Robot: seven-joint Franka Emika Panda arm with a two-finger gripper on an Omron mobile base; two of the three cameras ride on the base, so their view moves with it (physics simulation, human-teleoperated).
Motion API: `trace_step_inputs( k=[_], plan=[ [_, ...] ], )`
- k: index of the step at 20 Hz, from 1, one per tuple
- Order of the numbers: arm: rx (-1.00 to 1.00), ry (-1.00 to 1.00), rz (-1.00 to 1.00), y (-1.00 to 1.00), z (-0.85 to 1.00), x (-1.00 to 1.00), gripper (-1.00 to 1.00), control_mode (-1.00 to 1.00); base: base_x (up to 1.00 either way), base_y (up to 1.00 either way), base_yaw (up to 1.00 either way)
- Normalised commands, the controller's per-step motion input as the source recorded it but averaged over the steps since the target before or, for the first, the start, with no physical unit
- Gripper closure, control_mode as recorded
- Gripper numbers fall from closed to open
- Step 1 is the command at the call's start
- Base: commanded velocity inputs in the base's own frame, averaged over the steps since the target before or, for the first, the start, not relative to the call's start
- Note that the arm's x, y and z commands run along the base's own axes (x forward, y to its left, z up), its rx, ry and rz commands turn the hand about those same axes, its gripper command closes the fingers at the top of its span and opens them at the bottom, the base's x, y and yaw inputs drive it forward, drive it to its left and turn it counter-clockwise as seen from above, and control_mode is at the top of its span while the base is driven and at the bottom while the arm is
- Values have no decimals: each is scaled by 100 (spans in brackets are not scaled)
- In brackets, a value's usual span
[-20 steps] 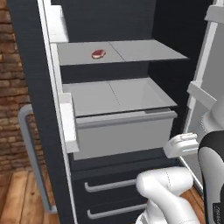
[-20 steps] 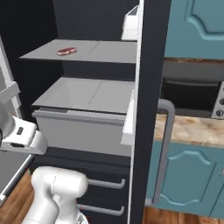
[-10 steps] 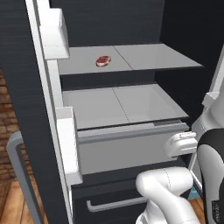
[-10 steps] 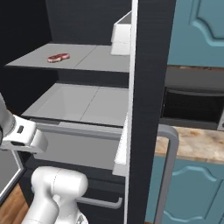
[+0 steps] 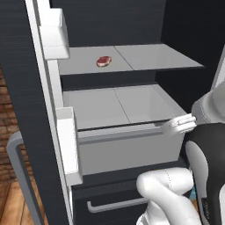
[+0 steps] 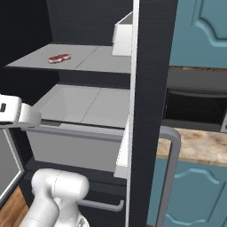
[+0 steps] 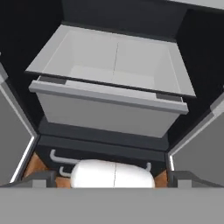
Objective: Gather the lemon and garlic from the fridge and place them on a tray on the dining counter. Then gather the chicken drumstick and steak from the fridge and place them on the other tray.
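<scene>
The tall charcoal-black fridge (image 5: pixel 26 61) stands open, its dark door edges framing the compartment on both sides; inside, a flat grey shelf (image 5: pixel 145 57) carries the small flat reddish-pink steak (image 5: pixel 103 61) with pale marbling, lying alone toward the shelf's left half in the left base view (image 6: pixel 59 57); below the shelf a wide pale-grey bin drawer (image 5: pixel 127 147) is pulled partly forward, its inside bare (image 7: pixel 113 61); a white door bin (image 5: pixel 55 37) hangs on the left door above shelf height, and another white bin (image 6: pixel 123 39) sits on the right door; beneath the bin drawer, a dark lower drawer with a grey horizontal bar handle (image 5: pixel 116 205) shows; the claw (image 7: pixel 111 177) is released, its two dark tips standing wide apart at the bottom corners of the hand view, grasping nothing, and it faces the front of the bin drawer from well below the steak's shelf; to the right of the fridge stand teal cabinets (image 6: pixel 199 31) and a built-in steel oven (image 6: pixel 195 106).
</scene>
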Motion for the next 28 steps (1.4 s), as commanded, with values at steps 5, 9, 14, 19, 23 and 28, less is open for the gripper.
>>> trace_step_inputs(
  k=[5, 9, 14, 19, 23, 28],
  plan=[
    [-8, -24, 3, -1, 66, 13, -100, -100, 0, 0, 0],
    [0, -20, 5, 1, 61, 16, -100, -100, 0, 0, 0],
    [7, -6, 2, 20, 34, 57, -100, -100, 0, 0, 0],
    [7, -1, 0, 39, 3, 82, -100, -100, 0, 0, 0],
    [2, 0, 0, 55, 0, 72, -100, -100, 0, 0, 0],
    [4, 6, 0, 38, 0, 75, -100, -100, 0, 0, 0]
  ],
)
